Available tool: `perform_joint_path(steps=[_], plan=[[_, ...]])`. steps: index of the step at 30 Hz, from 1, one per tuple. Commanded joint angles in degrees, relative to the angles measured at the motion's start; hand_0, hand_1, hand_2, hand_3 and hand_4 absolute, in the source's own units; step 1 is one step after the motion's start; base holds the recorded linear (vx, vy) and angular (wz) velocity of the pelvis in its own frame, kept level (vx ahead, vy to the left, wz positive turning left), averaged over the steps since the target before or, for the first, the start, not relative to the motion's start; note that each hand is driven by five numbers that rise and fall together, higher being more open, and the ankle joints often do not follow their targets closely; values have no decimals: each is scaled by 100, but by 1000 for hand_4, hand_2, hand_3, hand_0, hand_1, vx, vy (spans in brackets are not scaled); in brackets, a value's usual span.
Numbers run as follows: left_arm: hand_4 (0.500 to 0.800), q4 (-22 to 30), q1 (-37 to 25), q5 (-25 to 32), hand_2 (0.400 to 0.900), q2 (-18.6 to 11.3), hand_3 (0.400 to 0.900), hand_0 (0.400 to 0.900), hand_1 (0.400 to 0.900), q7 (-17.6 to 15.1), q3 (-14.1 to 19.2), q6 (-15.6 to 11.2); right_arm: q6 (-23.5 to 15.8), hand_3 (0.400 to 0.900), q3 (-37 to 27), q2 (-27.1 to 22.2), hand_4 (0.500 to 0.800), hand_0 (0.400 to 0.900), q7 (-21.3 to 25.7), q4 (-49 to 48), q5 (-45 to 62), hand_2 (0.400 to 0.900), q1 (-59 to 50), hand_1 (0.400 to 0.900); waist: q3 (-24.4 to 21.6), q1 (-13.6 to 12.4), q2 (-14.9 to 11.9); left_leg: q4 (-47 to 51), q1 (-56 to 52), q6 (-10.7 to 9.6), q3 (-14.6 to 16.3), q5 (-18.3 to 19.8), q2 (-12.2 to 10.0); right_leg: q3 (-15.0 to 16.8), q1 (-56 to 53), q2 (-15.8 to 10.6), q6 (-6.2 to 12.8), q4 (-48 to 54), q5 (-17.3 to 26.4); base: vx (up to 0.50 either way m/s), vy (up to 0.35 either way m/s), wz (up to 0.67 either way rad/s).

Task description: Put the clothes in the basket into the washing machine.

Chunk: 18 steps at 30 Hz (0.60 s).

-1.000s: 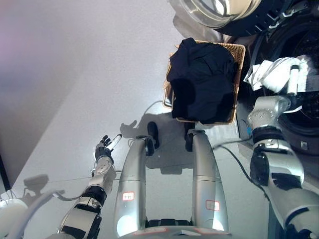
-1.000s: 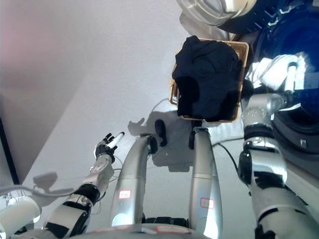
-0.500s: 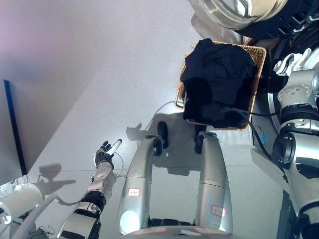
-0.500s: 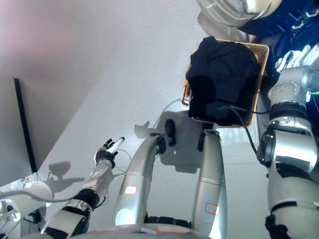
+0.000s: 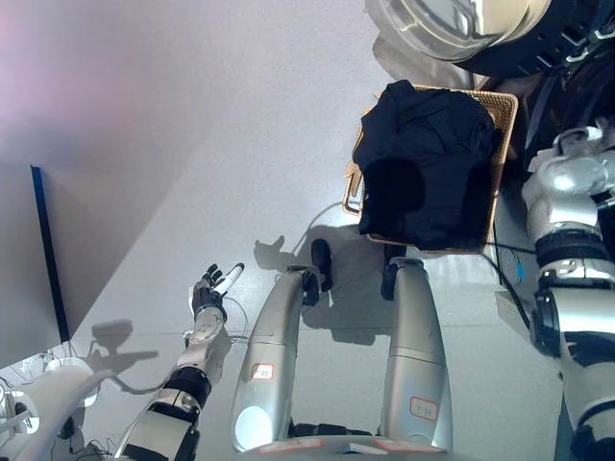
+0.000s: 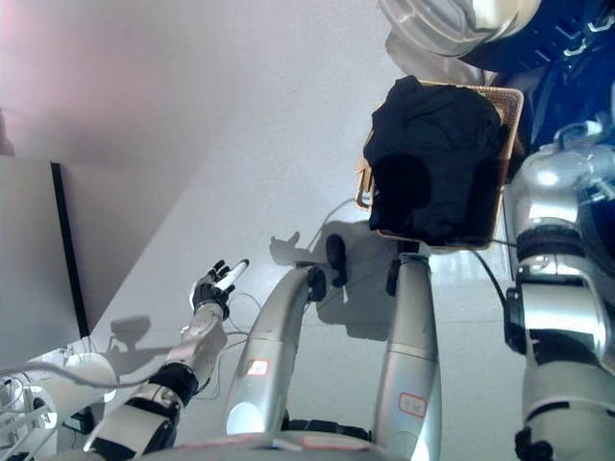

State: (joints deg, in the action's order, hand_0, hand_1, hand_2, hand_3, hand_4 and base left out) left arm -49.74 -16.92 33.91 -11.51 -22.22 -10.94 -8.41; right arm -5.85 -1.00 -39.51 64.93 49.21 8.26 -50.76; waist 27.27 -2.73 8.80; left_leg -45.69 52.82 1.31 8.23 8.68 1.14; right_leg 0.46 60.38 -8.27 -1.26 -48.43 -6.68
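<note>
The wicker basket [image 5: 503,125] stands on the pale floor [image 5: 192,144] at upper right, heaped with dark clothes [image 5: 428,163] that spill over its near rim. Just beyond it is the washing machine's open door [image 5: 452,24], and the dark washing machine [image 5: 577,67] runs along the right edge. The right arm reaches up beside the basket; its hand is hidden, so I cannot tell its state. The left hand [image 5: 209,298] hangs over open floor at lower left, well apart from the basket, fingers spread and empty.
</note>
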Motion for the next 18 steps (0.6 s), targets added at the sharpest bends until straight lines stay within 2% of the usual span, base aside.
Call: perform_joint_path(steps=[1,6,7,8,9,11,12,13,14,15,16,17,18], plan=[[800,-139,342,-264,900,-124,900,900,900,-337,51,-339,-36,900,151,-121,800,900,277,-683,-840,900,445,900,-340,241,57,422,28,-166,-41,53,72,73,-26,211,391,-17,-233,0,0,0],[800,-336,370,-158,900,-37,900,900,900,-312,241,-230,-446,900,214,727,800,900,-387,-1210,-605,900,1414,900,-314,357,-101,641,-179,-144,-63,29,46,17,-262,228,389,252,-141,-13,44,-6],[800,-420,374,-145,900,11,900,900,900,-285,271,-199,-582,900,272,944,800,900,-613,-1302,-476,900,1663,900,-293,398,-143,707,-296,-144,-69,24,36,0,-404,238,390,361,-110,17,85,-14],[800,-601,386,-173,900,85,900,900,900,-252,317,-106,-759,900,378,1366,800,900,-921,-1406,-337,900,2102,900,-314,452,-240,874,-535,-141,-86,36,14,-33,-676,269,398,587,-61,11,60,-10],[800,-600,389,-172,900,81,900,900,900,-251,318,-106,-758,900,377,1371,800,900,-922,-1411,-338,900,2107,900,-326,451,-246,885,-523,-139,-83,18,16,-29,-662,267,398,596,-45,14,55,-10],[800,-803,414,-225,900,123,900,900,900,-165,386,-18,-841,900,579,1643,800,900,-1428,-1378,-73,900,2542,900,-353,491,-353,1077,-834,-146,-107,11,5,-90,-1022,291,423,868,15,36,63,-11],[800,-1050,435,-226,900,144,900,900,900,-28,485,63,-876,900,653,1854,800,900,-1920,-1151,240,900,2900,900,-467,512,-470,1275,-1176,-149,-145,8,6,-168,-1430,302,454,1166,62,60,66,-11],[800,-1053,436,-225,900,142,900,900,900,-25,485,61,-881,900,653,1852,800,900,-1928,-1145,248,900,2900,900,-423,517,-467,1313,-1247,-150,-152,-4,6,-177,-1505,305,454,1208,74,72,114,-6],[800,-1288,484,-282,900,126,900,900,900,194,588,142,-841,900,761,1978,800,900,-2524,-755,549,900,3215,900,-470,534,-576,1610,-1785,-183,-185,-24,24,-247,-2091,324,485,1567,119,23,69,0],[800,-1290,482,-282,900,124,900,900,900,195,590,141,-844,900,762,1978,800,900,-2527,-751,552,900,3210,900,-465,537,-577,1626,-1793,-182,-185,-40,26,-247,-2098,322,485,1582,132,52,94,0],[800,-1401,491,-349,900,106,900,900,900,292,616,186,-790,900,746,2051,800,900,-2804,-509,781,900,3300,900,-531,521,-619,1771,-2016,-176,-225,-50,40,-291,-2352,324,499,1770,178,61,95,1],[800,-1648,516,-522,900,80,900,900,900,498,677,285,-667,900,734,2236,800,900,-3299,111,1186,900,3500,900,-698,492,-688,2081,-2478,-195,-264,-97,67,-365,-2867,350,538,2163,248,76,132,2],[800,-1790,536,-625,900,76,900,900,900,606,697,359,-544,900,771,2263,800,900,-3537,486,1208,900,3585,900,-750,471,-714,2297,-2778,-204,-296,-144,74,-402,-3178,365,559,2376,292,48,107,2]])
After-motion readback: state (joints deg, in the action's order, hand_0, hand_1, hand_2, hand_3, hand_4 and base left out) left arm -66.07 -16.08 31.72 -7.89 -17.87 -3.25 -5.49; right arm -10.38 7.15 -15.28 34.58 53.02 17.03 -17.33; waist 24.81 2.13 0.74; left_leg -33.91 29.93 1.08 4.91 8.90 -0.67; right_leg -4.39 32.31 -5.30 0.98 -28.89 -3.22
